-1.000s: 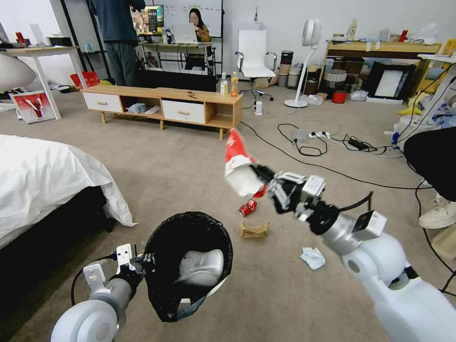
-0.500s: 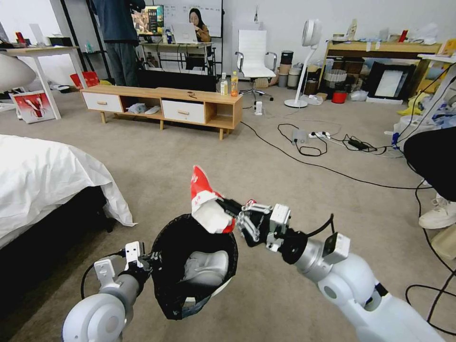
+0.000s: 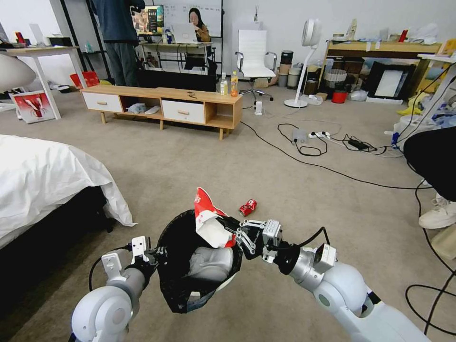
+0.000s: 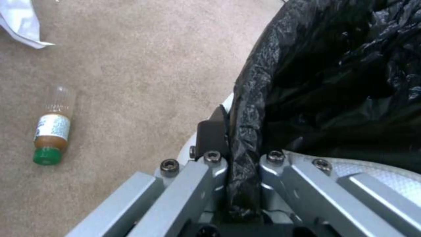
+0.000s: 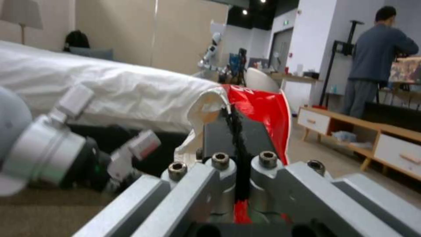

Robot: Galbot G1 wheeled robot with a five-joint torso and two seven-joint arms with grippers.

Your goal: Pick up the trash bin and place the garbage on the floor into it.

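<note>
So the left tool is pinching the rim of the trash bin, fingers clamped right over the black bag folded over the edge, and the bin hangs tipped in the air above the carpet, just beside the bed. There's something pale and crumpled sitting inside the bin already. The right tool is pressed shut on a red-and-white wrapper, holding it right over the bin's far rim, the wrapper's top sticking up above the bag. In the right wrist view the wrapper is squeezed between the dark finger pads. On the carpet just beyond the bin there's a crushed red can lying on its side. The left wrist view shows a small bottle with a green cap lying flat on the carpet near the bin, plus a corner of the white bed sheet a bit farther from it.
</note>
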